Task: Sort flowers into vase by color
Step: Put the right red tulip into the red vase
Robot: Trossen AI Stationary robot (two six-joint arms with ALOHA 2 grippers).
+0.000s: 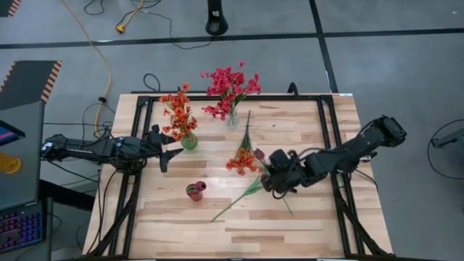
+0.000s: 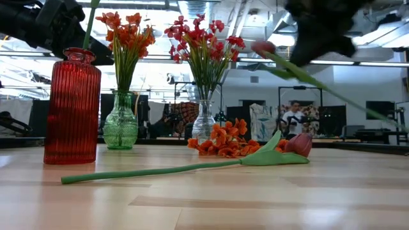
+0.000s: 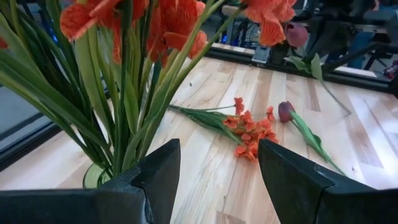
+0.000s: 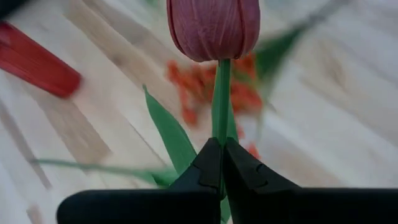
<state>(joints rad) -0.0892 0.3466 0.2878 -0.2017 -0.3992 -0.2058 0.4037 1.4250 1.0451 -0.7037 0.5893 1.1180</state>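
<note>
My right gripper (image 1: 271,175) is shut on a dark red tulip (image 4: 214,28), raised over the table's middle. A second tulip (image 2: 299,144) lies flat on the table, its stem (image 1: 232,205) running toward the near left. Beside it lies an orange spray (image 1: 243,161). A red vase (image 1: 195,190) stands in front, with a stem in it. A green vase (image 1: 188,140) holds orange flowers, and a clear vase (image 1: 232,119) holds pink-red ones. My left gripper (image 3: 217,168) waits open at the left, just short of the green vase (image 3: 99,177). My right gripper pinches the tulip's thin green stem (image 4: 221,127) between its two fingertips, a short way below the bud. The fingers slant down from above. The tulip hangs clear of the table and tilted, bud (image 2: 262,46) high and the long stem end (image 2: 358,102) slanting downward.
Black frame rails (image 1: 328,138) run along the table's left, right and far sides. The right arm (image 1: 355,148) reaches in from the right. In the low view a person stands in the room behind the table.
</note>
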